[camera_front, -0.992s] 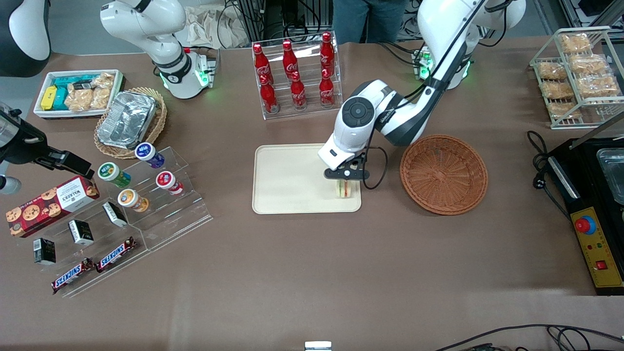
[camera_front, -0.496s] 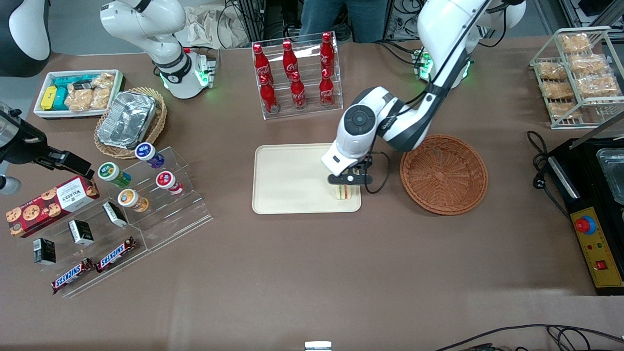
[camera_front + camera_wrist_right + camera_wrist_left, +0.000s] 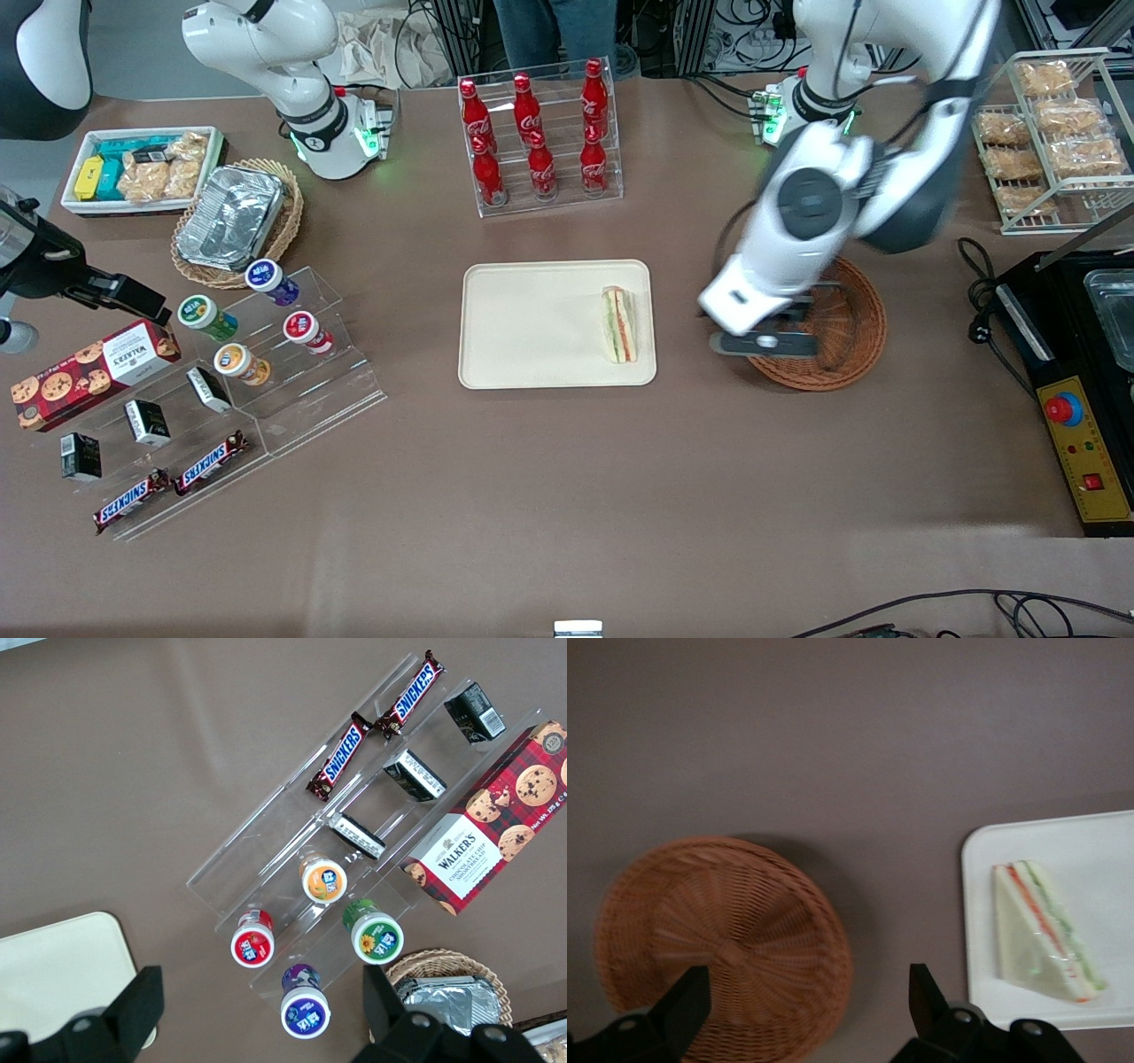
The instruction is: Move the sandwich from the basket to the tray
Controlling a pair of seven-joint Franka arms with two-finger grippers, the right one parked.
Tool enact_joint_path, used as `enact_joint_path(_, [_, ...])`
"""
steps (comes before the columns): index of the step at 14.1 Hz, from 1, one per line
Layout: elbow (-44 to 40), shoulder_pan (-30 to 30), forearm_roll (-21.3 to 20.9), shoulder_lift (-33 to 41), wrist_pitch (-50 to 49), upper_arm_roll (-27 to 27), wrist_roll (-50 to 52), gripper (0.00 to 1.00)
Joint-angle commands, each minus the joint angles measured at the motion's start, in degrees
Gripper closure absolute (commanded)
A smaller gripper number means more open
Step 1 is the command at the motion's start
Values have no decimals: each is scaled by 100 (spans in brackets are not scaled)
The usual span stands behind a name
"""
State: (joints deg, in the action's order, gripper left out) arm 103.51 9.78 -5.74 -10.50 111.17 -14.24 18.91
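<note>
Presently, the sandwich (image 3: 619, 324) is found lying flat on the tray (image 3: 532, 328), close to the tray edge nearest the basket (image 3: 842, 354), with its filling layers visible. The gripper (image 3: 764, 344) is held above the basket's rim, well apart from the sandwich, its fingers (image 3: 678, 1014) spread wide with nothing between them. The basket is seen without contents.

Gripper (image 3: 762, 344) spread over basket (image 3: 855, 341) rim — tray (image 3: 532, 328) approach unobstructed.
</note>
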Motion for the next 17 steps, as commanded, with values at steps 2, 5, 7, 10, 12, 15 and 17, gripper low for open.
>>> enact_joint_path(2, [20, -1010, 203, 530, -446, -97, -1308, 1])
enact_joint_path(5, [-33, -1732, 801, 865, -482, -88, -2301, 1])
enact_joint_path(7, [-7, -1857, 733, 1058, -683, -62, -2480, 1])
enact_joint_path(10, [-76, -1901, 513, 1042, -834, -27, -2445, 0])
enact_joint_path(12, [-85, -1883, 407, 1059, -947, 44, -2454, 0])
enact_joint_path(15, [-261, -1289, 38, 1120, -1185, 192, -1878, 0])
enact_joint_path(17, [-349, -743, 64, 1147, -1221, 552, -1103, 0])
